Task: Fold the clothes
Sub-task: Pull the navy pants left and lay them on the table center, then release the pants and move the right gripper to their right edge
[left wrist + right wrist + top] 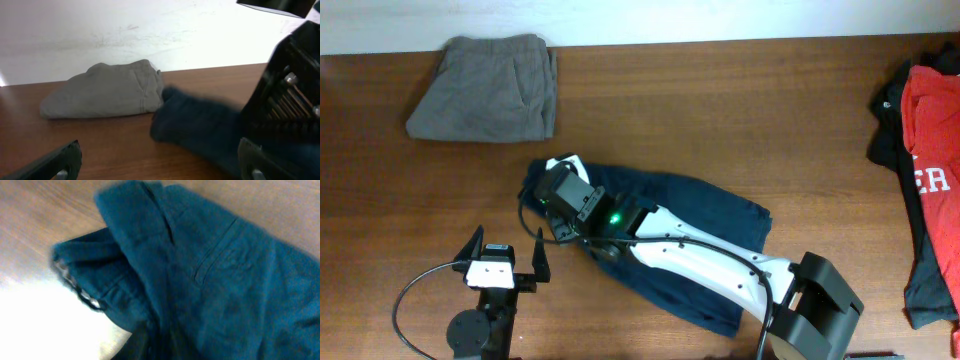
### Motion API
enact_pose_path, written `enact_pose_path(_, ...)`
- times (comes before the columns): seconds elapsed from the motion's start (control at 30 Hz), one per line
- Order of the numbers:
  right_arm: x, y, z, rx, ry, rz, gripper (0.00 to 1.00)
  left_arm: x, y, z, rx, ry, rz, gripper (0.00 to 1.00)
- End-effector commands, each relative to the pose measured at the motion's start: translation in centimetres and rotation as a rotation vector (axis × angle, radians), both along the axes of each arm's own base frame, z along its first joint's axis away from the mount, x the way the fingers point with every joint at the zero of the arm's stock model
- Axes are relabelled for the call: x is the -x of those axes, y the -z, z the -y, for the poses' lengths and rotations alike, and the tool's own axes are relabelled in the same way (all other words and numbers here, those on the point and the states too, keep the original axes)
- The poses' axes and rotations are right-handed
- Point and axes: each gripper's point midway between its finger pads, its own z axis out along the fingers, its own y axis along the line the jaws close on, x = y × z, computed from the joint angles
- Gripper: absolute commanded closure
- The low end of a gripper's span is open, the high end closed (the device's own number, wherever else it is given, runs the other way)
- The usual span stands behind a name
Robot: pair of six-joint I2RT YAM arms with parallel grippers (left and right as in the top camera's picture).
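The navy-blue shorts (705, 215) lie spread in the middle of the table, partly under my right arm. My right gripper (555, 183) is at their left end, and the cloth is bunched up there. In the right wrist view the navy shorts (210, 270) fill the frame, with a pocket seam showing, and the cloth runs down into the dark jaws (160, 342), which are slightly open and opening. My left gripper (506, 258) is open and empty near the front edge, left of the shorts. In the left wrist view its fingers (160, 167) frame bare wood, with the navy shorts (200, 125) just ahead.
Folded grey shorts (485, 88) lie at the back left and also show in the left wrist view (105, 90). A red shirt (935, 150) and a black garment (890, 110) are piled at the right edge. The right arm's base (820, 310) stands at the front right.
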Motion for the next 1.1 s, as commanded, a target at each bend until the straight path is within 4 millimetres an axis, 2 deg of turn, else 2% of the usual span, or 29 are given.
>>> enact_pose_path(0.0,0.0,-0.4,-0.2,-0.004,0.006,0.002,0.45,0.0,0.1,0.1,-0.012,0.009,-0.001,0.01)
enact_pose_path(0.03,0.0,-0.3,-0.1,-0.001,0.007,0.0,0.37,0.0,0.1,0.1,-0.012,0.009,-0.001,0.01)
enact_pose_path(0.07,-0.1,-0.3,0.0,0.002,0.01,0.0,0.34,0.0,0.1,0.1,-0.012,0.009,-0.001,0.01)
enact_pose_path(0.23,-2.3,-0.5,1.8,0.007,0.07,0.01,0.33,0.0,0.1,0.1,-0.012,0.009,-0.001,0.01)
enact_pose_path(0.33,-4.4,-1.0,4.2,0.01,0.133,0.011,0.33,0.0,0.1,0.1,-0.012,0.009,-0.001,0.01)
enact_pose_path(0.4,-5.9,-1.4,6.7,0.026,0.189,0.005,0.33,0.0,0.1,0.1,-0.012,0.009,-0.001,0.01)
enact_pose_path(0.53,-8.6,-1.7,13.9,0.09,0.339,-0.039,0.33,0.0,0.1,0.1,-0.012,0.009,-0.001,0.01)
enact_pose_path(0.63,-9.4,-1.3,19.4,0.142,0.448,-0.105,0.33,0.0,0.1,0.1,-0.012,0.009,-0.001,0.01)
enact_pose_path(0.7,-9.2,-0.7,23.1,0.189,0.518,-0.168,0.33,0.0,0.1,0.1,-0.012,0.009,-0.001,0.01)
enact_pose_path(0.8,-7.3,0.6,28.4,0.269,0.61,-0.316,0.27,0.0,0.1,0.1,-0.012,0.009,-0.001,0.01)
enact_pose_path(0.93,-4.3,1.3,33.0,0.354,0.694,-0.476,0.23,0.0,0.1,0.1,-0.012,0.009,-0.001,0.01)
enact_pose_path(1.07,-1.8,1.4,36.0,0.427,0.747,-0.581,0.21,0.0,0.1,0.1,-0.012,0.009,-0.001,0.01)
